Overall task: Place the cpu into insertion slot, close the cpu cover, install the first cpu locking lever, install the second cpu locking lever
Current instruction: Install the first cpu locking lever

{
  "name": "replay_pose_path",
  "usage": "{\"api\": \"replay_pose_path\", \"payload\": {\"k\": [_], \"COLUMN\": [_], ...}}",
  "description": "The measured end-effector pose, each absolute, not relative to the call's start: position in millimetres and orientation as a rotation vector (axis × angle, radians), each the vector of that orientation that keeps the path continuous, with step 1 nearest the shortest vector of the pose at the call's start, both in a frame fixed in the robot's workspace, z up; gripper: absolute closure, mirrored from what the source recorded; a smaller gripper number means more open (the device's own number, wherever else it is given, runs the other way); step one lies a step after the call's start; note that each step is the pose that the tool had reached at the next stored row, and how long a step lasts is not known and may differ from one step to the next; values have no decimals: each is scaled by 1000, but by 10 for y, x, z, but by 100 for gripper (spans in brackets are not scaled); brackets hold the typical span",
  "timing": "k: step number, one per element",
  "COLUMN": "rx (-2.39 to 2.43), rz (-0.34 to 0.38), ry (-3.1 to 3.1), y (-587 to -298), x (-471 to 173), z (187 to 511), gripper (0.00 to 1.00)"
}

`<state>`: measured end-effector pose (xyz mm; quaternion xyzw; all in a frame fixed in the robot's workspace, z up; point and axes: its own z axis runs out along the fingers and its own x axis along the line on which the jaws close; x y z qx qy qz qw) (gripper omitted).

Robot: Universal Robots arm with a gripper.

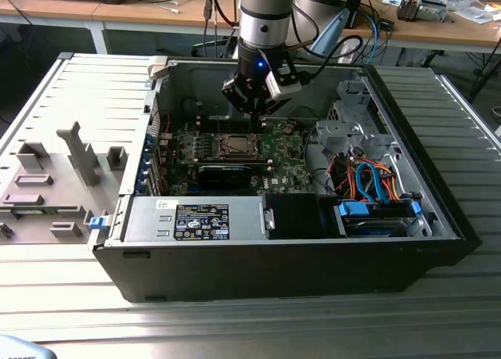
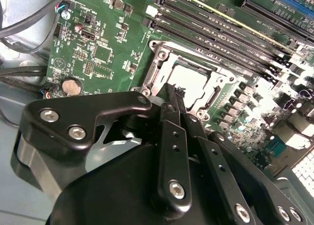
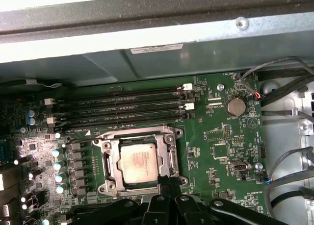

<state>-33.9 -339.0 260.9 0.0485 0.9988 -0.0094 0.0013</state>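
Gripper point(image 2: 169, 95) fingers pinched together, holding nothing, at socket edge.
Cpu point(image 3: 139, 164) sits in insertion slot point(image 3: 109, 162), cpu cover point(image 3: 167, 142) down around it.

One cpu point(image 3: 139, 164) sits under one cpu cover point(image 3: 109, 159). Four long black memory slots point(image 3: 120, 107) lie side by side. One coin battery point(image 3: 235, 107). One gripper point(image 3: 164, 182).
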Motion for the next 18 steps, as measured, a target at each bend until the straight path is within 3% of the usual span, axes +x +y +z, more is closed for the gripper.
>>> {"api": "replay_pose_path", "payload": {"k": [18], "rx": [54], "rz": [-29], "ry": [3138], "y": [-3390], "x": [-339], "z": [2609], "gripper": [89]}}
